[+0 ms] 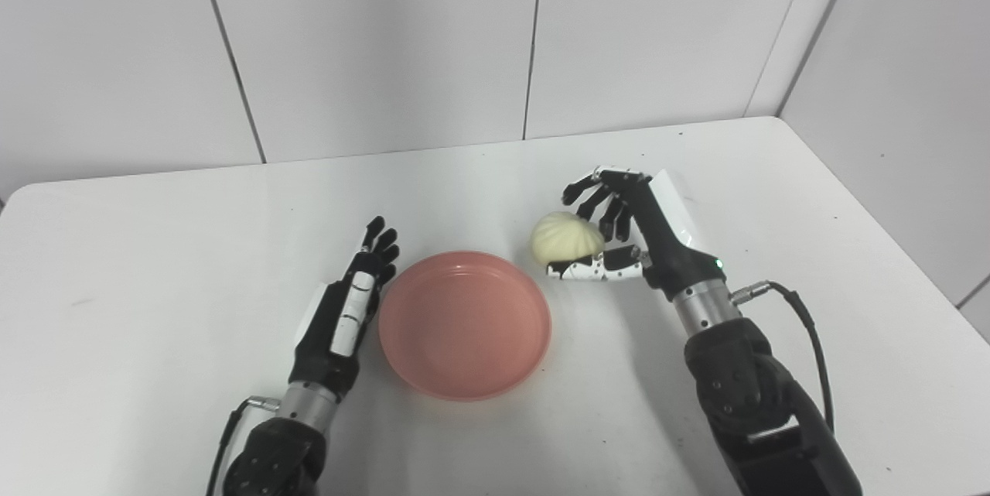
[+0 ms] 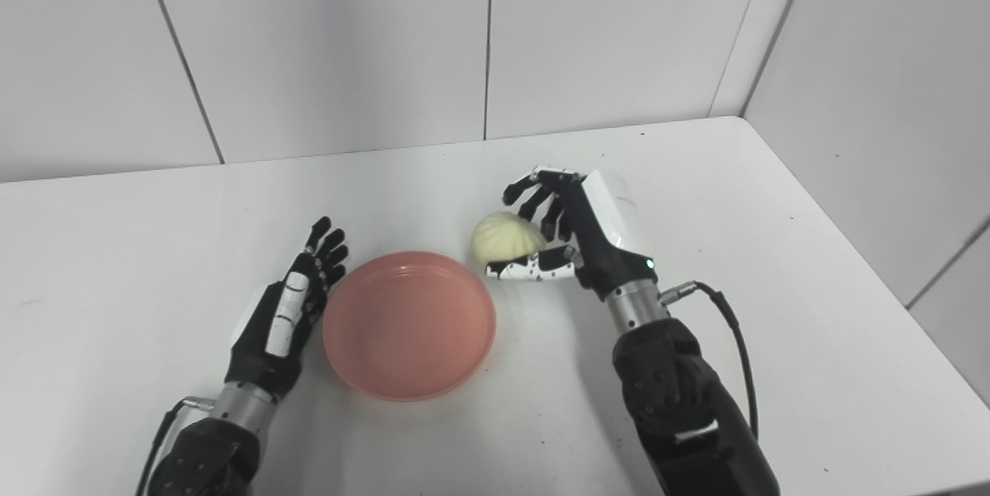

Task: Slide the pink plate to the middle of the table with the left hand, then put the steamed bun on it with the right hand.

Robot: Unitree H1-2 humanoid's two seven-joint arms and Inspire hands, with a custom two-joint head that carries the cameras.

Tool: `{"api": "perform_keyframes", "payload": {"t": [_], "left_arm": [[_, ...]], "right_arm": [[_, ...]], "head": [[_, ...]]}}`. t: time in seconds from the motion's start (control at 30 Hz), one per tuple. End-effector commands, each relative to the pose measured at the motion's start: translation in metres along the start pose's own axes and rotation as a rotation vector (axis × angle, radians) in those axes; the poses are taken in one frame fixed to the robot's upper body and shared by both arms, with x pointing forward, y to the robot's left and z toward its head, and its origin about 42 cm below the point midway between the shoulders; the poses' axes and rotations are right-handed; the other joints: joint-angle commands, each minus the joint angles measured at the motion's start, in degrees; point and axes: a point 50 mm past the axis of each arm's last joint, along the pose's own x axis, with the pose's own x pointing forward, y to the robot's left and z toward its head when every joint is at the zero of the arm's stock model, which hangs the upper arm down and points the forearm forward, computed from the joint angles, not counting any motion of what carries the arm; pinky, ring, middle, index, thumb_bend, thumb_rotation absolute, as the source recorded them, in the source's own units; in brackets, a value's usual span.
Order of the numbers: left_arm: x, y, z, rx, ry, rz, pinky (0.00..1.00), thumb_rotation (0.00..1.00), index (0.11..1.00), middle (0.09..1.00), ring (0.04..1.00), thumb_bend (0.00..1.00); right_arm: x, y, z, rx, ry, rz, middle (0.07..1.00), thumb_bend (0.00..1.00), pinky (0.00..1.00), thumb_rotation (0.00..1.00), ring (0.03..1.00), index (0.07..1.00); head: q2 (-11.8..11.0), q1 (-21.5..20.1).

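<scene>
Bun in hand, plate waiting.
The right hand (image 1: 619, 237) grips the bun (image 1: 566, 238) just right of the pink plate (image 1: 464, 323); the left hand (image 1: 348, 310) rests on its edge, fingers extended, holding nothing, against the plate's left rim. Next: carry the bun over the plate and release. White table (image 1: 155, 264), bare grey walls (image 1: 371, 39).

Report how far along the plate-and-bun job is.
Partway, by the look of it: the pink plate sits near the middle of the table, the left hand open beside its left rim. In hand: the right hand cups the steamed bun, thumb beneath it, just past the plate's far-right rim. Left: carrying the bun over the plate, which holds nothing yet, and releasing it.
</scene>
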Motion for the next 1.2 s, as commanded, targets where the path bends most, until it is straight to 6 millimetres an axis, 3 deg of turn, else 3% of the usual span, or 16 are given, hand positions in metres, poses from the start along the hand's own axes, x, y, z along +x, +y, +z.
{"api": "perform_keyframes", "payload": {"t": [0.0,0.1,0.3,0.5,0.73,0.97,1.17], "left_arm": [[-0.004,-0.01,-0.007,-0.008,0.022,-0.001,0.98,1.0,0.996,0.986,0.982,0.64],[-0.003,-0.011,-0.008,-0.003,0.025,-0.002,0.98,1.0,0.993,0.982,0.978,0.65],[-0.002,-0.015,-0.007,-0.017,0.032,-0.009,1.0,1.0,0.998,0.986,0.987,0.66],[-0.001,-0.018,-0.007,-0.021,0.037,-0.008,0.99,1.0,0.994,0.985,0.983,0.67],[0.0,-0.02,-0.006,-0.019,0.033,-0.021,0.99,1.0,0.998,0.992,0.989,0.68],[0.0,-0.022,-0.007,-0.017,0.04,-0.017,0.97,1.0,0.988,0.982,0.98,0.7],[0.001,-0.022,-0.006,-0.013,0.045,-0.02,0.96,1.0,0.985,0.981,0.975,0.7]], "right_arm": [[0.005,-0.003,0.022,0.007,-0.098,-0.017,0.398,0.51,0.15,0.0,0.217,0.49],[0.003,0.006,0.024,0.019,-0.101,0.008,0.39,0.51,0.14,0.0,0.197,0.486],[-0.008,0.033,0.005,0.019,-0.128,0.057,0.394,0.52,0.16,0.0,0.228,0.489],[-0.017,0.054,-0.006,0.033,-0.161,0.081,0.436,0.52,0.27,0.0,0.321,0.497],[-0.025,0.073,-0.01,0.01,-0.202,0.104,0.435,0.52,0.18,0.0,0.252,0.496],[-0.027,0.081,-0.014,0.026,-0.191,0.129,0.501,0.52,0.35,0.0,0.415,0.474],[-0.027,0.084,-0.011,0.013,-0.208,0.101,0.505,0.52,0.37,0.0,0.442,0.471]], "head": [[0.1,0.4],[0.2,0.8],[1.0,2.7],[1.3,4.2],[2.0,5.3],[2.3,5.9],[2.2,5.7]]}}
